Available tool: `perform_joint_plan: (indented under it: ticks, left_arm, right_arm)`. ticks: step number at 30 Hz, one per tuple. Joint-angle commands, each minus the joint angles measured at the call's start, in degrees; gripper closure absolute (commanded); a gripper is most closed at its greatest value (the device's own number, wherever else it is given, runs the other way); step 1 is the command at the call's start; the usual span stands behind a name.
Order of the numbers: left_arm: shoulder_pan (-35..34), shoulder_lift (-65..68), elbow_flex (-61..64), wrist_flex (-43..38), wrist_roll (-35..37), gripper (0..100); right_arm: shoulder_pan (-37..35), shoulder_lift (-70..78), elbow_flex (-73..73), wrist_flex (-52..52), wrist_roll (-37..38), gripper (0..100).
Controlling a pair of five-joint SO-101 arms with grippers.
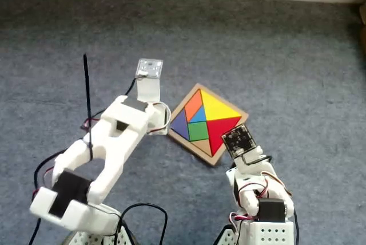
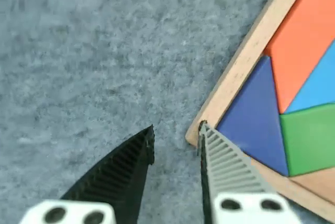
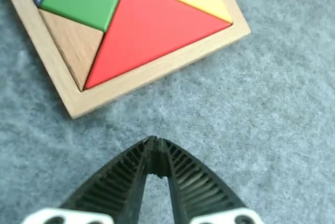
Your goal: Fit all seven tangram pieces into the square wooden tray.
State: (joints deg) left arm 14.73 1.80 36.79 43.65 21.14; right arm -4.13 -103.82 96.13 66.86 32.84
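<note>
- Left gripper (image 2: pixel 176 136): fingers slightly apart, holding nothing. The pale finger (image 2: pixel 225 167) had its tip at the tray's nearest corner; contact could not be judged. The black finger (image 2: pixel 123 169) stood over the bare grey worktop (image 1: pixel 286 56).
- Square wooden tray (image 1: pixel 190 149): lay flat on the worktop, turned corner-on, between the two arms.
- Seven pieces seated in the tray: blue triangle (image 1: pixel 180 126), orange piece (image 1: pixel 194 106), light-blue piece (image 1: pixel 198 115), green square (image 1: pixel 198 131), wood-coloured triangle (image 1: pixel 204 145), yellow triangle (image 1: pixel 217 107), red triangle (image 1: pixel 223 130).
- Right gripper (image 3: pixel 157 143): fingers closed together, empty, over the worktop near the tray's edge beside the red triangle, not touching it.
</note>
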Motion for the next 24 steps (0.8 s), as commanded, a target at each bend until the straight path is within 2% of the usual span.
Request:
perform_joint_plan:
  ticks: [1, 7, 14, 16, 19, 21, 24]
  left_arm:
    - [2.8, 4.4, -7.1, 2.7, -0.7, 86]
    - [4.1, 3.6, -11.5, 8.1, -0.7, 86]
    - [2.9, -7.6, -9.6, 14.6, -0.8, 86]
    - [2.7, -12.7, -7.2, 14.8, -0.9, 89]
    - [2.7, -21.0, -2.8, 14.7, -1.8, 100]
    - [2.9, -26.2, 0.6, 14.6, -5.4, 98]
    - [2.5, -33.3, 7.3, 10.1, -7.4, 100]
  right_arm:
    - [0.7, 0.7, 8.4, -0.1, -0.1, 99.3]
    - [0.7, 0.7, 8.4, -0.1, -0.1, 99.3]
    - [0.7, 0.7, 8.4, -0.1, -0.1, 99.3]
    - [0.7, 0.7, 8.4, -0.1, -0.1, 99.3]
    - [0.7, 0.7, 8.4, -0.1, -0.1, 99.3]
    - [0.7, 0.7, 8.4, -0.1, -0.1, 99.3]
    - [0.7, 0.7, 8.4, -0.1, -0.1, 99.3]
